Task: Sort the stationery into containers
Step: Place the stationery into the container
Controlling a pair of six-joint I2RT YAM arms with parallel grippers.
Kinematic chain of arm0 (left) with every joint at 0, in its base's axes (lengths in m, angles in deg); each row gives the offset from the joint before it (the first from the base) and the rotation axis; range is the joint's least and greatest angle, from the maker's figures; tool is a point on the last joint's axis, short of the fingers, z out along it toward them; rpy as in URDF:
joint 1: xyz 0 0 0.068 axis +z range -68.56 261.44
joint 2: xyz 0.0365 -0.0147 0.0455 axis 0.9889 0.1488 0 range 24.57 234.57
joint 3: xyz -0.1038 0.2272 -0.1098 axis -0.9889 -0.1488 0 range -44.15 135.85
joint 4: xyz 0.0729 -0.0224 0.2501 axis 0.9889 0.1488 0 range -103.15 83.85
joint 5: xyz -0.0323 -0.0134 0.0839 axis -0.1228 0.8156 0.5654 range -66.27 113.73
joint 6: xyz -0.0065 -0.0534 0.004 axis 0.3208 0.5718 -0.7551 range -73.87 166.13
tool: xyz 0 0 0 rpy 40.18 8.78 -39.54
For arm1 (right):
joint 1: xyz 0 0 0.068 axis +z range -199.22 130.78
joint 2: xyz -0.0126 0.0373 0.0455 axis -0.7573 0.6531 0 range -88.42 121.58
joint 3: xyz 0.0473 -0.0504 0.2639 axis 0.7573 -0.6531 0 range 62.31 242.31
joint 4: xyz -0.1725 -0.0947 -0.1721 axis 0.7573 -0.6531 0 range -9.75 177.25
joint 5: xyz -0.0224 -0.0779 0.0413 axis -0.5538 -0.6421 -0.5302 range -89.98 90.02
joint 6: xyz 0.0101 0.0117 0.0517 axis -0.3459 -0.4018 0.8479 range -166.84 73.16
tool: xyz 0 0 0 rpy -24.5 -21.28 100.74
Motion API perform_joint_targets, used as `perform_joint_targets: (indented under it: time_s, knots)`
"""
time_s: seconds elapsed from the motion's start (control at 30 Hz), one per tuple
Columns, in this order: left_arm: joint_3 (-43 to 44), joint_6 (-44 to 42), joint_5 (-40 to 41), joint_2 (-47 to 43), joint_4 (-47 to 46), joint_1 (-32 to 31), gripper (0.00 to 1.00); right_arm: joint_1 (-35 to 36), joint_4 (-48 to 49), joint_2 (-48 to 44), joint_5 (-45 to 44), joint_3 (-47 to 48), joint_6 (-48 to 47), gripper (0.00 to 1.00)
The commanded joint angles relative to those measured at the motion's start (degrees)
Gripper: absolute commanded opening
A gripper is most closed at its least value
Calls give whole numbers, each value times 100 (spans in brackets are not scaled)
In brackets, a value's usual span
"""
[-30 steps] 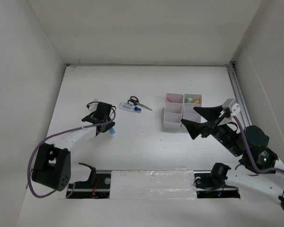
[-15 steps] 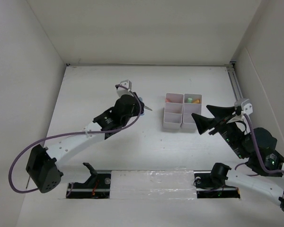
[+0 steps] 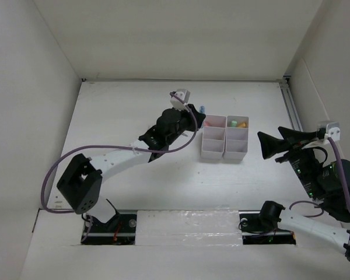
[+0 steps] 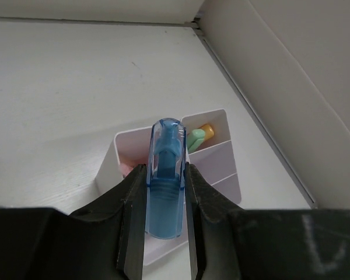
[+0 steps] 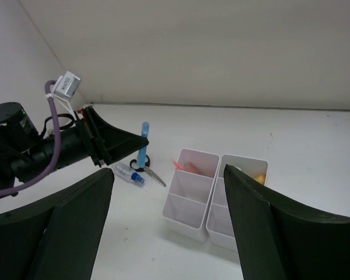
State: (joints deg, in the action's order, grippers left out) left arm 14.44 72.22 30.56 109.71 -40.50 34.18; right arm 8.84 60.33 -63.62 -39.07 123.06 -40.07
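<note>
Now | your left gripper [image 3: 193, 115], clamped on the light blue marker [image 4: 164, 192], has reached the organiser [image 3: 210, 155] at centre | right gripper [image 3: 262, 145] gapes, lower right | release next.

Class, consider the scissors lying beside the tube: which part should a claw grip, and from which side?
Probably the blades near the pivot, from straight above: the scissors lie flat on the table, blades apparently closed, and that part is narrowest.

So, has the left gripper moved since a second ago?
Yes. The left gripper, shut on the light blue marker, has swung rightward toward the white organiser and is now beside its far-left compartment.
</note>
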Motion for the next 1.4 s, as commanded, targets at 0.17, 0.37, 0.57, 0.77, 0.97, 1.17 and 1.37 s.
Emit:
perform_joint_targets:
  time_s: [0.17, 0.37, 0.57, 0.77, 0.97, 1.17, 1.37]
  knots:
    - [1005, -841, -411, 547, -1079, -555, 0, -49, -428, -28, -380, 341, 88, 82]
    - [1287, -834, -489, 889, -1132, -731, 0, -49, -481, -28, -433, 394, 88, 82]
    - [1348, -762, -700, 1074, -1316, -898, 0, -49, -534, 25, -433, 446, 88, 82]
    - [1208, -1096, -1008, 1285, -1940, -951, 0, -49, -534, 25, -433, 499, 88, 82]
    - [1375, -1273, -1246, 1672, -2230, -951, 0, -49, -692, -36, -362, 692, 88, 82]
    - [1699, -1378, -1412, 2251, -2503, -951, 0, -49, -815, -36, -249, 745, 88, 81]
    - [2138, -1431, -1474, 2743, -2450, -951, 0, -49, -868, 16, -126, 798, 141, 81]
